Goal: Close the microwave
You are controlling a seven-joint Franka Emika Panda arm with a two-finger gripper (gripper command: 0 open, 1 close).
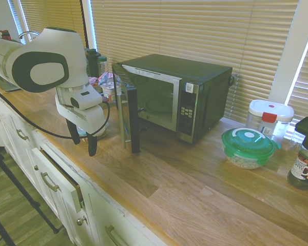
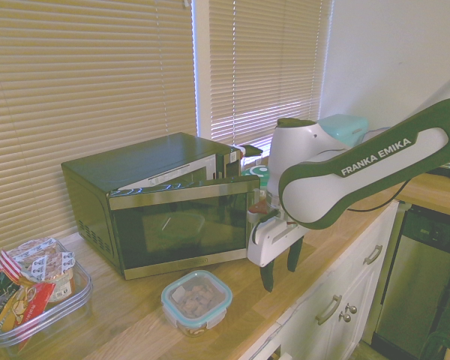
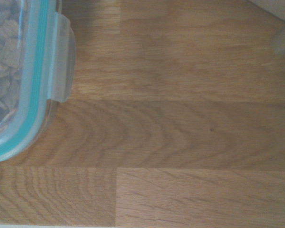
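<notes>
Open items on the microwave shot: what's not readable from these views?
- Whether the gripper touches the microwave door: the arm overlaps the door's handle edge in the second exterior view.
- Button labels on the panel: too small in the first exterior view.
- Container's full contents: cut off by the wrist view's left edge.

One microwave, one gripper, one green-lidded bowl, one snack tub

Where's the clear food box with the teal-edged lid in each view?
First exterior: mostly hidden behind the gripper, left of the microwave door.
Second exterior: clear teal-edged box, bottom centre, before the black microwave.
Wrist: upper left, cut off.
Shared landmark: the wooden countertop.
</notes>
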